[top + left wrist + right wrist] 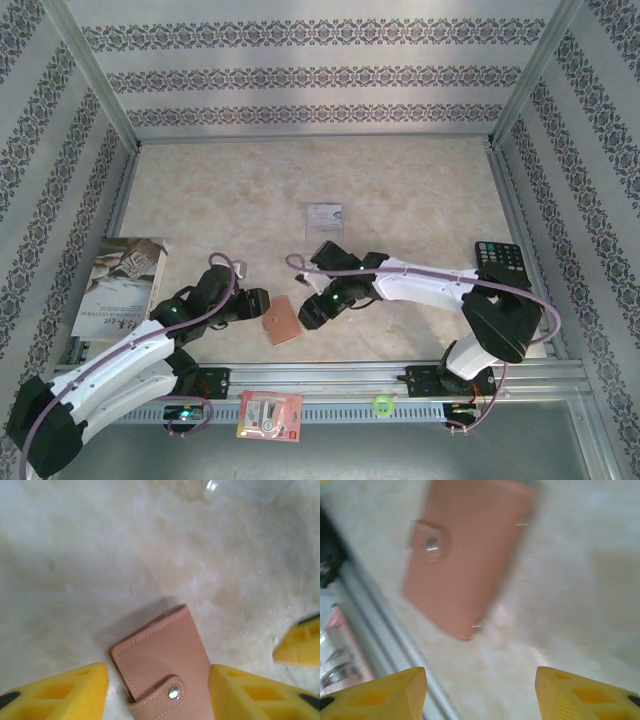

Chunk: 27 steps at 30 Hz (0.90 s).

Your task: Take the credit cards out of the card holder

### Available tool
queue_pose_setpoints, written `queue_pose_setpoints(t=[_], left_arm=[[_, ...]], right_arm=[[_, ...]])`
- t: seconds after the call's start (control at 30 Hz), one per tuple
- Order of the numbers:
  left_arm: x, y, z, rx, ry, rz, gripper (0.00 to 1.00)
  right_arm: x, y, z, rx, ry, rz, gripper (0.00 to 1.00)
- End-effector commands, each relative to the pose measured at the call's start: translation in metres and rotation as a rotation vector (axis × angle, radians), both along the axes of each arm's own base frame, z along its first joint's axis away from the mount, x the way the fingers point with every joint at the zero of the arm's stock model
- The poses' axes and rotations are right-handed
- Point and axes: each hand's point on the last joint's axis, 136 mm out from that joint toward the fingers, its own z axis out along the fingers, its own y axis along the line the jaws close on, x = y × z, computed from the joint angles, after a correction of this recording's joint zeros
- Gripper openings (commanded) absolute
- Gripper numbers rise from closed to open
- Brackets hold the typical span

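So the small flat reddish-brown leather-like folding card holder (281, 320) is lying flat on the pale marbled desk (400, 190), close to the near edge, right between the two arms; it's folded shut, with the strap and its silver snap button (173, 693) done up over the front. The left hand (157, 672) is over it with its yellow fingers (75, 690) spread apart; from the left wrist view the holder sits in the gap between them, its edges right next to both fingers, but I can't tell if they actually touch it; looks open to me, not pinching anything. The right hand (480, 680) is open too, fingers wide with bare desk between them; the holder is ahead of those tips and a bit blurry in that view; from above, this hand is just beside the holder's right edge, and one of its yellow tips shows at the right side of the left wrist view. One clear plastic case with a printed label at its far end lies flat on the desk further back, its near end right by the right hand. Other stuff: black calculator with buttons (500, 262) at the right edge next to the right arm; big printed magazine (120, 285) on the left; red-and-white packet (270, 415) and a little green ring (383, 405) down by the metal rail (350, 375) at the front.
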Motion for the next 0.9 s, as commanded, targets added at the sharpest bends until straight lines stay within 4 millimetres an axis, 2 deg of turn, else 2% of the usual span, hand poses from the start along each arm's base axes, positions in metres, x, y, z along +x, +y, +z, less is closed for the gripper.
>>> queue_pose_setpoints(t=[0.0,0.1,0.23,0.4,0.53,0.63,0.73,0.87], left_arm=[[0.010,0.033,0.026,0.101,-0.089,0.100,0.65],[0.025,0.053,0.061,0.112,-0.178,0.183,0.73],[0.039,0.074,0.110,0.072,-0.256,0.270,0.80],[0.044,0.095,0.160,0.071,-0.345,0.338,0.83],[0.043,0.104,0.178,0.064,-0.365,0.369,0.83],[0.043,0.105,0.183,0.036,-0.364,0.374,0.83],[0.043,0.103,0.182,0.018,-0.359,0.368,0.83],[0.045,0.100,0.178,0.007,-0.351,0.357,0.82]], right_arm=[[-0.024,0.028,0.021,0.044,-0.032,0.092,0.58],[-0.040,0.056,0.027,0.082,-0.036,0.167,0.56],[-0.048,0.087,0.026,0.101,-0.050,0.238,0.53],[-0.059,0.119,0.018,0.117,-0.037,0.320,0.53],[-0.063,0.133,0.003,0.094,-0.021,0.352,0.53],[-0.063,0.136,-0.007,0.073,-0.012,0.347,0.53],[-0.060,0.130,-0.020,0.023,-0.006,0.322,0.52],[-0.054,0.114,-0.039,-0.066,-0.028,0.272,0.52]])
